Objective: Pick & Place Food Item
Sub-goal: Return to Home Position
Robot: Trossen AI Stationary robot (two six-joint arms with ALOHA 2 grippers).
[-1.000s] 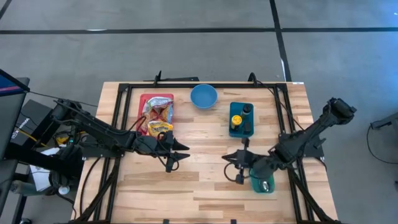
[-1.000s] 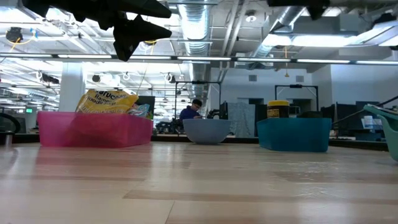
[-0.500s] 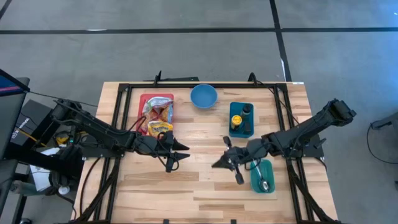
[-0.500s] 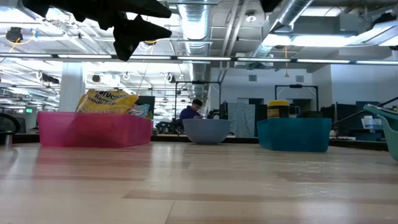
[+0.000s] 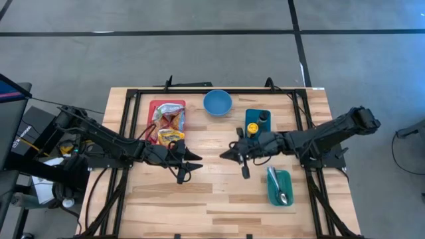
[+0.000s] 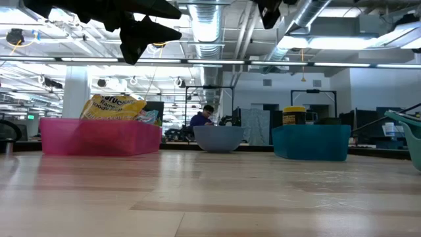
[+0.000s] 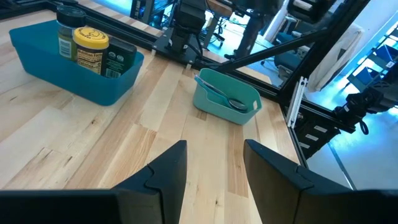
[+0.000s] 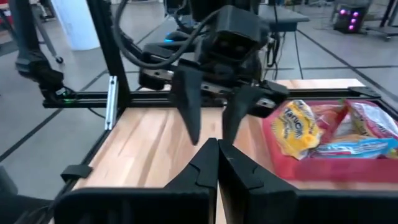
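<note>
Several food packets (image 5: 168,123) lie in a pink bin (image 5: 155,106) at the far left; the right wrist view shows a yellow one (image 8: 295,127) on top. My left gripper (image 5: 192,164) hovers open above the table's middle, just near of the bin, with nothing between its fingers (image 7: 168,177). My right gripper (image 5: 224,157) is shut and empty, raised above the table's middle. It points toward the left gripper (image 8: 211,106) and the bin. In the low view both grippers (image 6: 141,29) (image 6: 270,10) hang high above the table.
A blue bowl (image 5: 217,103) stands at the far middle. A dark teal bin (image 5: 251,139) with jars stands right of it. A light teal bin (image 5: 287,179) holding a spoon (image 7: 227,99) sits near right. Bare wood lies along the table's near side.
My right gripper has swung from beside the light teal bin toward the table's far edge and left, rising a little. It has turned to face the left gripper and has stayed shut.
</note>
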